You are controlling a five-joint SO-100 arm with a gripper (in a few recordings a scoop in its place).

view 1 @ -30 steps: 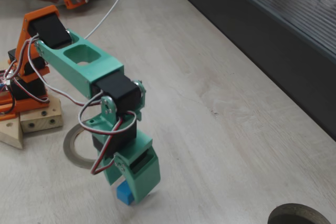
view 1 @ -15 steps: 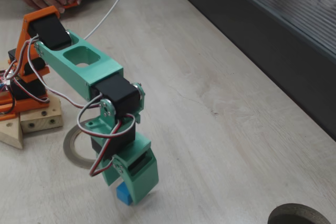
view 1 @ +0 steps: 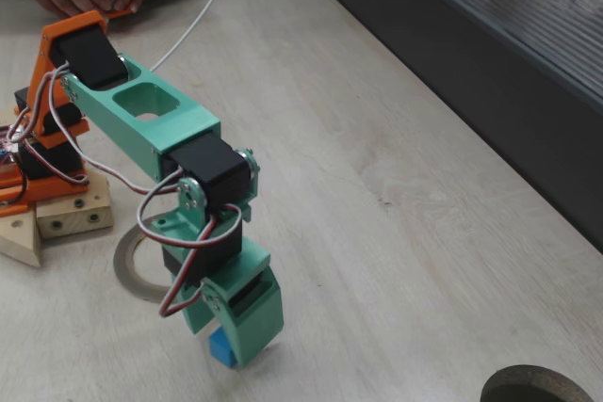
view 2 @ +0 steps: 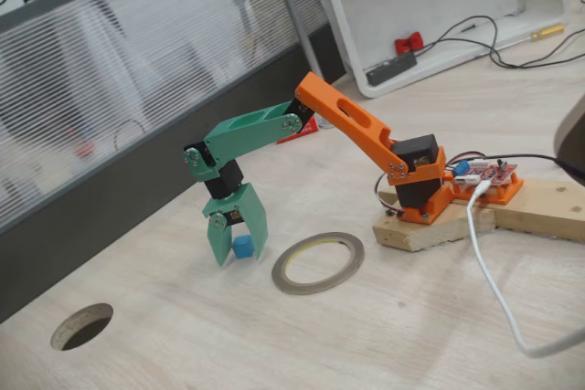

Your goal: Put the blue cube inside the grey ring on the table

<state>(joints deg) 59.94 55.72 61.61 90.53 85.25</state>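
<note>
The blue cube (view 1: 221, 349) (view 2: 242, 246) sits at table level between the green fingers of my gripper (view 1: 232, 345) (view 2: 235, 249), which points down and is partly open. The grey ring (view 2: 318, 262) lies flat on the table (view 2: 384, 335), a short way to the right of the gripper in one fixed view. In the other fixed view the grey ring (view 1: 126, 266) is up and to the left of the cube, and the arm covers most of it. The cube is outside the ring.
A dark round ring or hole (view 1: 537, 385) (view 2: 82, 324) lies beyond the gripper, away from the arm's base. The orange base stands on wooden blocks (view 2: 430, 226) (view 1: 66, 214). A white cable (view 2: 494, 289) trails over the table. A dark wall (view 1: 490, 82) borders the far edge.
The green fingers have stayed just as far open around the blue cube. The arm has hardly moved and the cube stays in the same place.
</note>
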